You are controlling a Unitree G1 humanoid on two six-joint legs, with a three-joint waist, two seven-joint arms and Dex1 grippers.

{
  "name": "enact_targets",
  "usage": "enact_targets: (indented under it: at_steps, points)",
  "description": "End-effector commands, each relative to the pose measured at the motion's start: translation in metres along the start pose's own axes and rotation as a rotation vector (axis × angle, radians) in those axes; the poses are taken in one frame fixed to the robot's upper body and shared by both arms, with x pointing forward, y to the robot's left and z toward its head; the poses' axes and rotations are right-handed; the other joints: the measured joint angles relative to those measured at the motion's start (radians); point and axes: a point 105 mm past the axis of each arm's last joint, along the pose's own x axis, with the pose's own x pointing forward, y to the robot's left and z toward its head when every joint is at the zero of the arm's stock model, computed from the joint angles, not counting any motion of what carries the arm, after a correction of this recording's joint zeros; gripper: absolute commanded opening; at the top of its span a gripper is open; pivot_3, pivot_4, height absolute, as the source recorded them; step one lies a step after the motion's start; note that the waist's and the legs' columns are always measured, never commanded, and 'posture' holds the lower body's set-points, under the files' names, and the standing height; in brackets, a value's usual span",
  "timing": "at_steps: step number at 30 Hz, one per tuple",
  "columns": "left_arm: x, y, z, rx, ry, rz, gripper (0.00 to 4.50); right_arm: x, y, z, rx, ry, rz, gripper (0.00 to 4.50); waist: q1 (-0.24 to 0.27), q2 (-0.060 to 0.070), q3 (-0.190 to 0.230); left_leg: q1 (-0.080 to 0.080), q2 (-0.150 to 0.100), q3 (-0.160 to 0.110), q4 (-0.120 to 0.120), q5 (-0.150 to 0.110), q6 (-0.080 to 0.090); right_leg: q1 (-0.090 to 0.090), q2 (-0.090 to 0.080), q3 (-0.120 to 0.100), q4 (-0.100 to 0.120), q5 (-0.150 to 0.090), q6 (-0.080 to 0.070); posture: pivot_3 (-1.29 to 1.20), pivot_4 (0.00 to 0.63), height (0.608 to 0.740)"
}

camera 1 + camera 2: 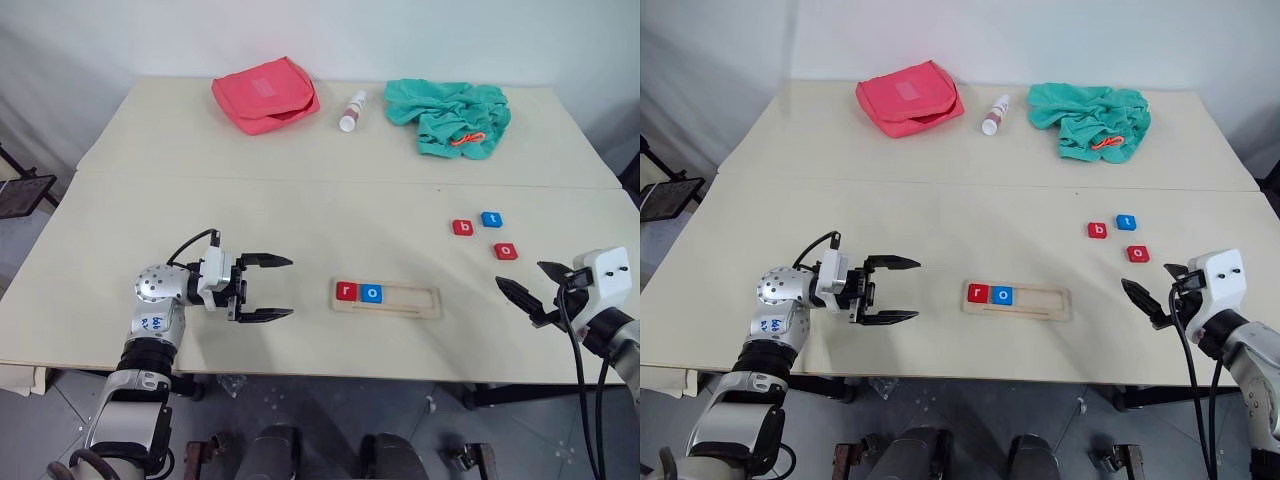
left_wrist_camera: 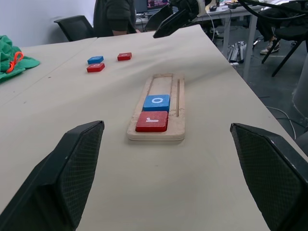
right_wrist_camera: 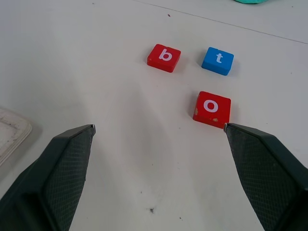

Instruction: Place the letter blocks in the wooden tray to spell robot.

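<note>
Both sets of jaws stand wide apart and grasp nothing. Near the table's (image 1: 120, 200) front edge, left of its middle, the left gripper (image 1: 264, 288) lies level, its fingers pointing along the edge at the wooden tray (image 1: 420, 303), which sits at the middle of that front edge. It is well short of the tray, probably hanging back to leave the tray free.

A red r (image 1: 346, 292) and a blue o (image 1: 371, 293) already fill the tray's left end side by side, so the word reads from that end and the groove to their right waits for b, o and t. Those three lie loose toward the table's right edge: red b (image 3: 164, 57) and blue t (image 3: 218, 60) close together, the red o (image 3: 211, 108) nearer the front. The right gripper (image 1: 530, 290) sits by the front right corner, spread and aimed at this cluster; in its wrist view the red o lies just beside one finger (image 3: 269, 168). I judge the b comes next
</note>
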Motion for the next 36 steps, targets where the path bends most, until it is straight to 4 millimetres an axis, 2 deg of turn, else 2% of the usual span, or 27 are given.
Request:
enact_targets:
  at_steps: [1,8,14,18,21,23,27,36]
  points:
    - [0.0,0.004,0.008,0.036,-0.023,0.008,4.46,-0.002,0.0,0.018,-0.035,-0.047,0.011,4.5,0.0,0.0,0.0,0.0,0.0,0.0,0.0,0.0,0.0,0.0,0.0,0.0,0.0,0.0,0.0,0.0,0.15,0.74]
    - [0.002,0.003,0.01,0.038,-0.034,0.003,4.46,0.001,0.001,0.025,-0.031,-0.071,0.008,4.5,-0.001,0.0,0.0,0.0,0.0,0.0,0.0,0.0,0.0,0.0,0.0,0.0,0.0,0.0,0.0,0.0,0.15,0.74]
    - [0.006,0.001,0.014,0.047,-0.05,-0.004,4.46,0.04,0.004,0.048,0.049,-0.098,-0.009,4.5,-0.007,0.0,0.0,0.0,0.001,0.0,0.0,0.0,0.0,-0.001,0.0,0.0,0.0,0.0,0.0,0.0,0.15,0.74]
    - [0.01,-0.001,0.015,0.052,-0.059,-0.008,4.46,0.066,0.007,0.051,0.094,-0.077,-0.021,4.5,-0.007,0.0,0.0,0.0,0.001,0.0,0.0,0.0,0.0,-0.001,0.0,0.0,0.001,0.0,0.0,0.0,0.15,0.74]
    - [0.013,-0.002,0.015,0.055,-0.068,-0.013,4.46,0.098,0.017,0.055,0.094,-0.096,-0.022,4.5,-0.006,0.0,0.0,0.0,0.0,0.0,0.0,0.0,0.0,-0.001,0.0,0.0,0.002,0.0,0.0,0.0,0.15,0.74]
    - [0.014,-0.004,0.016,0.061,-0.072,-0.017,4.46,0.112,0.019,0.052,0.085,-0.093,-0.033,4.5,-0.009,0.0,0.0,-0.001,0.0,0.0,0.0,0.0,0.0,-0.002,0.0,0.0,0.002,0.0,0.0,0.0,0.15,0.74]
    - [0.017,-0.006,0.017,0.069,-0.079,-0.015,4.46,0.128,0.017,0.042,0.08,-0.082,-0.055,4.5,-0.008,0.0,0.0,-0.001,0.0,-0.001,0.0,0.0,0.0,-0.003,0.0,0.0,0.003,0.0,0.0,0.0,0.15,0.74]
    - [0.014,-0.013,0.019,0.067,-0.081,0.002,4.46,0.14,0.011,0.032,0.082,-0.091,-0.108,4.5,-0.032,0.0,0.0,-0.002,0.0,-0.001,-0.001,0.0,0.0,-0.004,0.0,0.0,0.003,0.0,0.0,0.0,0.15,0.74]
